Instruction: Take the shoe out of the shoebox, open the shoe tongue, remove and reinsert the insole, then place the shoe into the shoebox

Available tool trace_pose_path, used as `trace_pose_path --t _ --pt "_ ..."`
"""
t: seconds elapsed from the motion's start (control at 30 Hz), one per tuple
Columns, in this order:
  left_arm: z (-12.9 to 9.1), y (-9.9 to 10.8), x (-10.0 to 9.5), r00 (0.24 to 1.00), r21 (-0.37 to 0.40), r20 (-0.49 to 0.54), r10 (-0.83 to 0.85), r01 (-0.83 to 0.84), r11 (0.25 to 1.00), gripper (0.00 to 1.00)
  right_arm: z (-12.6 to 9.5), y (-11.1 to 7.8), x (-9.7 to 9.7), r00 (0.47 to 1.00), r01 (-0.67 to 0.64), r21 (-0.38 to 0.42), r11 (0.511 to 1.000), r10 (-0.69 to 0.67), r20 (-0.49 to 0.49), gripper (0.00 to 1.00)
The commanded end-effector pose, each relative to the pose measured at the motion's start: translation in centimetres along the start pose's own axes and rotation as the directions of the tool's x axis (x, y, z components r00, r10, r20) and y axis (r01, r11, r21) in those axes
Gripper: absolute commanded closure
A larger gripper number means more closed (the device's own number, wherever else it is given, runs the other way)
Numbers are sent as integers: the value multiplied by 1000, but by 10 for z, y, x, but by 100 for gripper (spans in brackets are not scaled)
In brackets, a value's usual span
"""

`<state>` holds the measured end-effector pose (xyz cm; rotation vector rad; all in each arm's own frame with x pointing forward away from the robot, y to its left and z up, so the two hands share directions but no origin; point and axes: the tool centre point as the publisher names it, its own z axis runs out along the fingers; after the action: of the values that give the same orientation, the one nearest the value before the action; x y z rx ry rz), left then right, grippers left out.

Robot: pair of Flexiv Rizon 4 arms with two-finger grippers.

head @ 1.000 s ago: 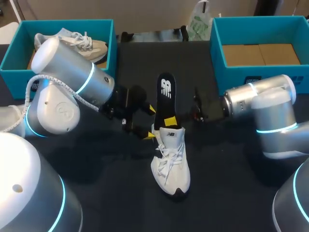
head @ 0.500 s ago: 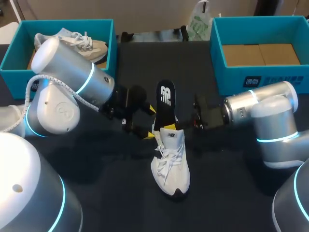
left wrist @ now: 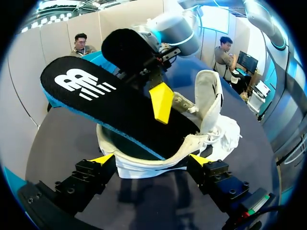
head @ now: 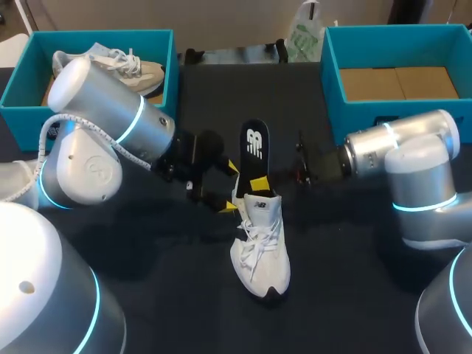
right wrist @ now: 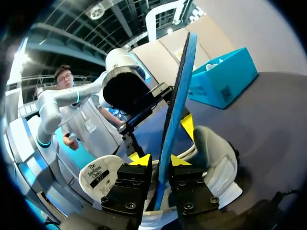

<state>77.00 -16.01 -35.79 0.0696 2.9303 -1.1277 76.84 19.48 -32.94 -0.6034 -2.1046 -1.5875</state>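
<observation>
Our left fingers clasp the heel of the white shoe from both sides as it sits mid-counter — the black insole juts up from the heel opening, its lower end inside the shoe, pinched edge-on between our right fingers.

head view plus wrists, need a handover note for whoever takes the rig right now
Left gripper: shut on the heel of the white shoe, which sits mid-table.
Right gripper: shut on the black insole, its front end inside the shoe and the rest sticking out.
Done: shoe out of the box, tongue pulled up.
Left: seat the insole fully, then box the shoe. The right shoebox is empty; the left shoebox holds another shoe.
</observation>
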Motion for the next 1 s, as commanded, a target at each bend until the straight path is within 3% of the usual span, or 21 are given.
trace_pose_path --t 0.03,0.1,0.13,0.17,0.73,1.0 --pt "-1 0 1 1000 -2 1 1 -1 1000 0 1 7 -9 1000 1 24 1000 0 -19 80" --pt "-1 0 1 1000 -2 1 1 -1 1000 0 2 5 -12 999 -6 32 999 7 -31 86" --pt "-1 0 1 1000 -2 1 1 -1 1000 0 2 4 -14 999 -11 38 999 12 -36 98" --pt "-1 0 1 1000 -2 1 1 -1 1000 0 2 3 -14 999 -12 36 999 14 -36 100" --pt "-1 0 1 1000 -2 1 1 -1 1000 0 7 -33 3 991 -125 44 991 127 -52 100" --pt "-1 0 1 1000 -2 1 1 -1 1000 0 13 -39 7 986 -151 58 987 154 -63 100"
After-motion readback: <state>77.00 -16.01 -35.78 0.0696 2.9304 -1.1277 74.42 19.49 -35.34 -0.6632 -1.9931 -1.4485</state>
